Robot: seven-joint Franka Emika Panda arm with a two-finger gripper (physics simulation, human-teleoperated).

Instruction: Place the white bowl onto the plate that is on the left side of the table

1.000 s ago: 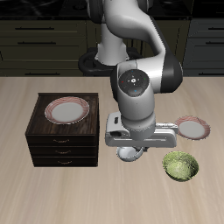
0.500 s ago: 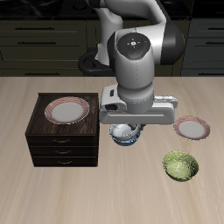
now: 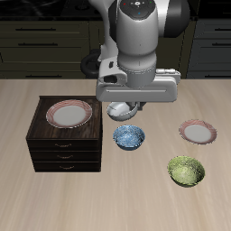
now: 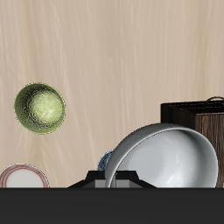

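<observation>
Gripper (image 3: 124,106) grips white bowl (image 4: 166,157); both views reveal its hollow.

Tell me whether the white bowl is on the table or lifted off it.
Lifted. The white bowl hangs under the gripper, above the table and the blue bowl; the wrist view shows its rim at the fingers.

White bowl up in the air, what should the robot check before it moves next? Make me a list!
1. Bowl held: the white bowl hangs off the table under the pincer, and its rim shows in the wrist view. Ok.
2. Bowl higher than the blue bowl: ok.
3. Right plate chosen: the plate on the drawers, not the plate lying on the table. Ok.
4. Plate bare: ok.
5. Green bowl off the plate: ok.
6. Grip firm: cannot tell.
</observation>
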